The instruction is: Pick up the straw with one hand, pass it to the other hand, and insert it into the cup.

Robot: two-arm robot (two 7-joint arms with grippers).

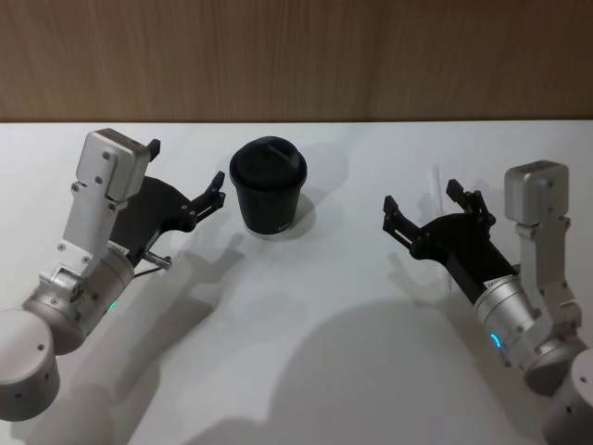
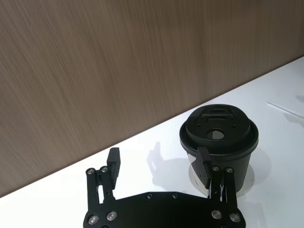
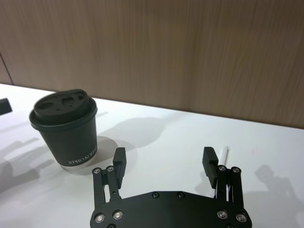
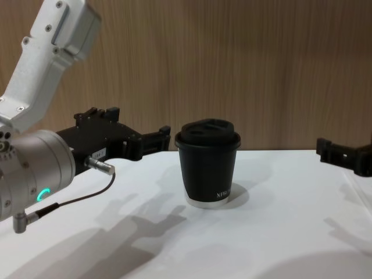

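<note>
Though faint against the white table (image 1: 306,315), a thin, straight white straw (image 3: 224,153).

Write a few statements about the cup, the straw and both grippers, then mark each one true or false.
1. The cup stands upright on the table with its lid on. True.
2. The straw stands in the cup. False: it lies flat on the table by the right gripper.
3. The left gripper and the right gripper are both open. True.
4. The left gripper holds the straw. False: it is empty, beside the cup.
</note>
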